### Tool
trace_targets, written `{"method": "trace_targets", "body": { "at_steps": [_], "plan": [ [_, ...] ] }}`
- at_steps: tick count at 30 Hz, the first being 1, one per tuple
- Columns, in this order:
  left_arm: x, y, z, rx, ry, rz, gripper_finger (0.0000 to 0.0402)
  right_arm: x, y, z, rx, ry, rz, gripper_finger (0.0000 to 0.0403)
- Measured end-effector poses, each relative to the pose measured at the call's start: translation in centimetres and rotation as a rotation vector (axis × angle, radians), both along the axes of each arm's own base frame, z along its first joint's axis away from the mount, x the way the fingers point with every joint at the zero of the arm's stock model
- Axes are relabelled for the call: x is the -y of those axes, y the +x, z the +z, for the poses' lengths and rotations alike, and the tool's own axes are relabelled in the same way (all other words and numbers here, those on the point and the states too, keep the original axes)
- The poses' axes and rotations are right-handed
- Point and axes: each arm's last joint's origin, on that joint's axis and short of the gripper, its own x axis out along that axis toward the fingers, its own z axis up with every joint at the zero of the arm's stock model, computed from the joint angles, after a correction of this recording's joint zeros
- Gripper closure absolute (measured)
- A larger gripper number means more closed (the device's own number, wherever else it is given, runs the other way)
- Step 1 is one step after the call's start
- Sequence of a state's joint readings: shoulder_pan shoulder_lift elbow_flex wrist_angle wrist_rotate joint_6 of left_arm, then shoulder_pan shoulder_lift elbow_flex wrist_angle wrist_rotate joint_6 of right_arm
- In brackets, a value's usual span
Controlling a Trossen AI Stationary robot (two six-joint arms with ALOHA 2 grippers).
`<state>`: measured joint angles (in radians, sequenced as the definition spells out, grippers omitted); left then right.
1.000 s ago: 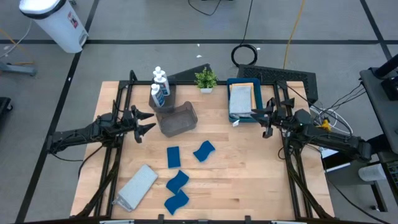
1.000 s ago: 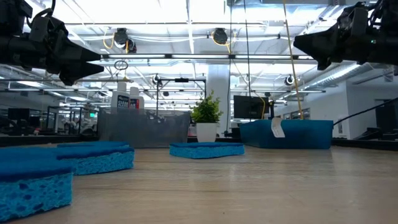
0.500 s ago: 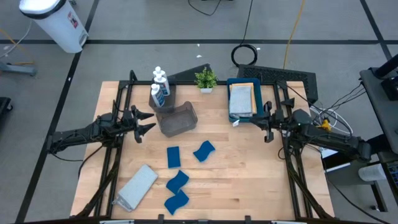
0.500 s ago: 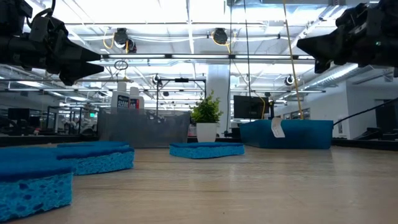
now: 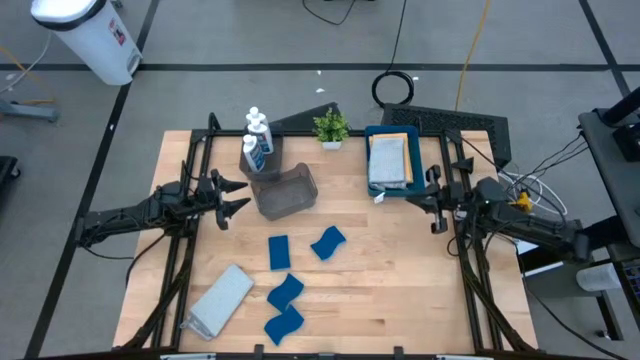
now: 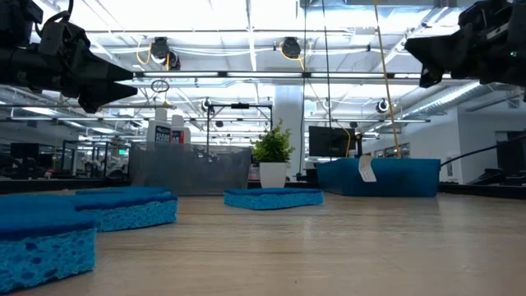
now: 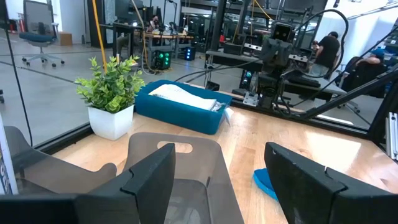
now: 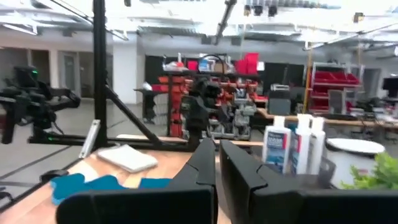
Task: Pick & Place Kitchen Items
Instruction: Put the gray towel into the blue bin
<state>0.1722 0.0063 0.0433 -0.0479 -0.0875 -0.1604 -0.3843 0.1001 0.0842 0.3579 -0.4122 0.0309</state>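
L gripper [image 5: 232, 196] open by grey basket [image 5: 286, 191] | R gripper [image 5: 436, 203] closed nr blue tray [image 5: 374, 187] | plant [image 5: 331, 127] between

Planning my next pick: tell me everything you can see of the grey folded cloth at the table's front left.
The grey folded cloth is a long light-grey rectangle, soft fabric by its look, lying flat and diagonal near the wooden table's front-left corner. Its lower end shows a darker folded edge. Nothing rests on it; the nearest blue sponges lie apart to its right. Neither gripper is near.
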Motion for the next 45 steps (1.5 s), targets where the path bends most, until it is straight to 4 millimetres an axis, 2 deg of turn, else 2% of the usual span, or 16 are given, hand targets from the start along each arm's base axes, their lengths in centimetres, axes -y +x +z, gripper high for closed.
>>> {"method": "trace_targets", "body": {
  "at_steps": [8,13,17,24,28,36,39,42,45],
  "plan": [
    [0.0,0.0,0.0,0.0,0.0,0.0,0.0151,-0.6,-0.6,0.4,0.057,-0.029,0.119,0.0403],
    [0.0,0.0,0.0,0.003,0.002,0.0,0.0151,-0.8,-0.5,-0.3,-0.022,-0.024,0.206,0.0403],
    [0.0,0.0,0.3,0.027,0.023,-0.001,0.0151,-0.5,-0.3,-1.0,-0.08,0.02,0.128,0.0403],
    [0.0,0.0,0.5,0.078,-0.077,-0.003,0.0151,0.1,-0.1,-1.5,-0.116,0.057,-0.061,0.0403],
    [0.0,0.0,0.5,0.093,-0.134,-0.003,0.0151,0.5,-0.1,-1.9,-0.14,0.148,-0.163,0.0403],
    [0.0,0.0,0.4,0.11,-0.226,-0.001,0.0151,0.6,0.1,-2.2,-0.168,0.218,-0.183,0.0403],
    [0.2,0.0,0.4,0.128,-0.332,-0.067,0.0151,0.6,0.0,-2.2,-0.164,0.225,-0.181,0.0403],
    [0.7,0.1,1.1,0.127,-0.432,-0.226,0.0151,0.6,0.1,-2.2,-0.165,0.213,-0.183,0.0403],
    [1.3,0.3,1.9,0.052,-0.491,-0.367,0.0151,0.6,0.1,-2.2,-0.166,0.212,-0.184,0.0403]
  ]
}}
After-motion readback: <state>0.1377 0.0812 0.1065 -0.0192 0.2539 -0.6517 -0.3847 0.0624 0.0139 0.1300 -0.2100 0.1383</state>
